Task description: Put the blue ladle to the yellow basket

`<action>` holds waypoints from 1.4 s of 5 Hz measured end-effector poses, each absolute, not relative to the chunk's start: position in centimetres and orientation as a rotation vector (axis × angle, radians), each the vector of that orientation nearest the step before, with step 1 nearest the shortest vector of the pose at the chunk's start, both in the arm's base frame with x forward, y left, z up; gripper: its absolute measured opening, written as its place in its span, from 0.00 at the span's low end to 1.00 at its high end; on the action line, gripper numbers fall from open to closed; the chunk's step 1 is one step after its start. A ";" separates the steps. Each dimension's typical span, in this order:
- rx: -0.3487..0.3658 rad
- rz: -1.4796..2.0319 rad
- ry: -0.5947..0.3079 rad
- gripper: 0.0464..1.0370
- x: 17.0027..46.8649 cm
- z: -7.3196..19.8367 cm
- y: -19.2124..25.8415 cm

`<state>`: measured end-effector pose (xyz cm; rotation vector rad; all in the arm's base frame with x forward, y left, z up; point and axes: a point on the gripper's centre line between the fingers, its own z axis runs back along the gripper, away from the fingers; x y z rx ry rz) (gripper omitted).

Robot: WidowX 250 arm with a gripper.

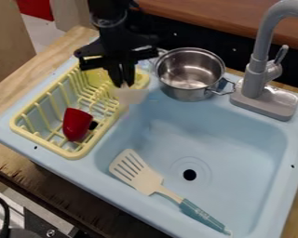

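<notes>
Jaws: narrow, with the slim stem of a pale piece (132, 95) apparently pinched between my tips; I point down, so it hangs below me.
Blue ladle: I can't name it for certain. The pale piece looks like the best candidate, a utensil head, though I make out no blue handle on it. If so, it lies right at my tips, just under me, by the inner edge of the yellow basket (71, 154).
Slotted turner (138, 173): blue-handled too, well apart from me, along the near side of the sink (239, 139). Its flat head and slots don't suit the word ladle, so I take it for another tool.
Yellow basket: beside the basin on the sink's ledge, placed like a drying rack; its prongs probably keep things from sliding. A red cup (76, 124) lies tipped among them.
Metal pot (189, 69): at the far edge of the basin, between me and the grey tap (257, 74); I should keep clear of it.
Next: I judge a small shift inward over the prongs is needed before letting go; released here, the piece could drop into the basin.
</notes>
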<state>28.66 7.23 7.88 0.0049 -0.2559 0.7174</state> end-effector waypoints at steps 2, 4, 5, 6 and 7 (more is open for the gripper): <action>0.043 0.726 -0.258 0.03 29.3 6.8 8.8; 0.100 0.738 -0.260 0.03 29.3 5.5 8.6; 0.086 0.757 -0.235 0.05 29.3 5.7 8.6; 0.099 0.756 -0.222 0.21 29.2 5.6 8.8; 0.104 0.754 -0.205 0.48 29.1 5.8 8.8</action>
